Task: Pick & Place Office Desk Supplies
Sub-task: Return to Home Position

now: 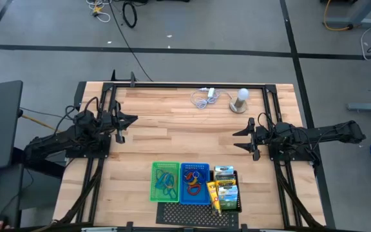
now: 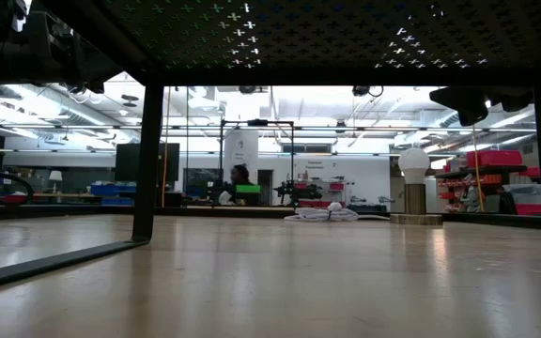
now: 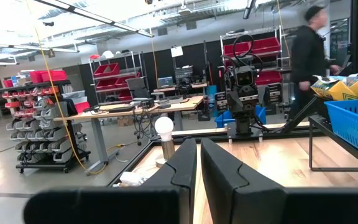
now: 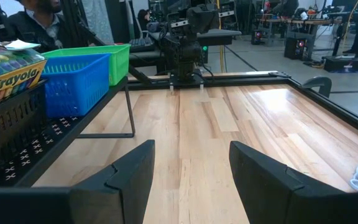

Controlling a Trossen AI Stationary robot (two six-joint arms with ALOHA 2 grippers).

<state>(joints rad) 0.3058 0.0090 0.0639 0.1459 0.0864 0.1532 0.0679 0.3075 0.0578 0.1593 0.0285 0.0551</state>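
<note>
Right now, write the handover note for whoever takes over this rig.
Left tool: shut, empty, above the left side of the table.
Right tool: open, empty, above the right side.
Green tray, blue tray and black tray stand side by side on the black perforated shelf, at the edge opposite the bulb. There are loops in green and blue, and the crayon box is in black.
Done: no supplies lie loose on the table.
Left: seemingly only parking the arms. The white cable and bulb are not part of the job.
</note>
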